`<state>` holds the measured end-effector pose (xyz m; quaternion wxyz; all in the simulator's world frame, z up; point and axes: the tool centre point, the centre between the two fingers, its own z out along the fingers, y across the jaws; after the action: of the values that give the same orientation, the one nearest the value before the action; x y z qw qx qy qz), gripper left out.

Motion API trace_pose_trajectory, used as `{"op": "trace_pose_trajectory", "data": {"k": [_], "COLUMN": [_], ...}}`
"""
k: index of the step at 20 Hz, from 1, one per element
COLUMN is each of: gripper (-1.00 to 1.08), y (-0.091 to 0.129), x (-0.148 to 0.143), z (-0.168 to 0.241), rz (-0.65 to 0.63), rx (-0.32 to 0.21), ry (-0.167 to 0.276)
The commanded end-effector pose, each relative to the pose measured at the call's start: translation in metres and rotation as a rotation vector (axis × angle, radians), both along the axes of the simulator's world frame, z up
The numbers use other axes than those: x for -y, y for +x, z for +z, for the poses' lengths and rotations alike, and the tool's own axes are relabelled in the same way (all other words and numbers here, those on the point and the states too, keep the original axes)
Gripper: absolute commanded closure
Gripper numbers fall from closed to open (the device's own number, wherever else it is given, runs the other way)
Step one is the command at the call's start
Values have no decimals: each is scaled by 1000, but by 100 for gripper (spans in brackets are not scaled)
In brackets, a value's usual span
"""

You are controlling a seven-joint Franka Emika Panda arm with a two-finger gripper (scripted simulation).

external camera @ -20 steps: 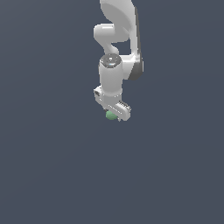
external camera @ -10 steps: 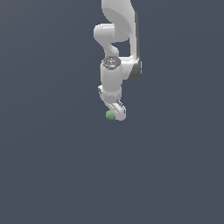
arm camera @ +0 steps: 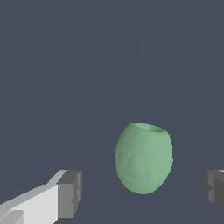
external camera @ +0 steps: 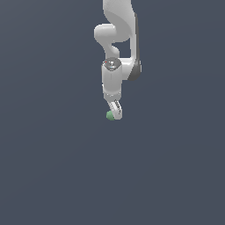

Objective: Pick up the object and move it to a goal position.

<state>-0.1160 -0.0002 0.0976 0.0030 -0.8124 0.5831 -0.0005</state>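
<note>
My arm comes down from above in the exterior view, wrist pointing straight at the plain grey bench [external camera: 52, 176]. My hand [external camera: 114, 113] hangs low, and the green pot [external camera: 110, 115] sits right at its tip, on the exterior view's left side of it. From the wrist, my fingers [arm camera: 69, 194] stand wide apart, and the pot [arm camera: 143, 158] lies between them with clear gaps either side, nearer the far finger. Nothing gripped.
</note>
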Motion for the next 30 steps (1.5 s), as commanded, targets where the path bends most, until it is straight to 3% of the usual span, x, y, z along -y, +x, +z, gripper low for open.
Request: {"op": "trace_pose_trajectory", "data": {"k": [1, 16, 30], "gripper": [-92, -92, -92], "y": [-5, -15, -16], "x": [0, 1, 1], "z": [-3, -11, -56], "rz": [-46, -124, -128], "rx": [-1, -5, -5], "ry": [-1, -4, -4]}}
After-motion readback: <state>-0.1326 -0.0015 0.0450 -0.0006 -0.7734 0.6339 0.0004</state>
